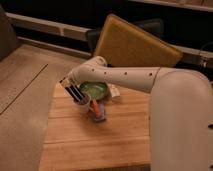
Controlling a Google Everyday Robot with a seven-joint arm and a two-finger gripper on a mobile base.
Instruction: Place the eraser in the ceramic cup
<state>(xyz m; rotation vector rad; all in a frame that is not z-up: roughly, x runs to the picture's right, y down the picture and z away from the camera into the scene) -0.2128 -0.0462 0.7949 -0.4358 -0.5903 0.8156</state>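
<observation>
On the wooden table [95, 142], the ceramic cup [83, 105] stands just in front of the green bowl [94, 90], beside a small blue-and-orange object [98, 112]. The eraser [74, 93] slants down into the cup's mouth, its upper end pinched between the closed fingers of the gripper [69, 86] above the cup.

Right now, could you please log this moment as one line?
gripper: shut on eraser | above cup | bowl behind | eraser not released

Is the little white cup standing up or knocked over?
Upright: the ceramic cup stands on the wooden table, mouth up, under the gripper.
</observation>
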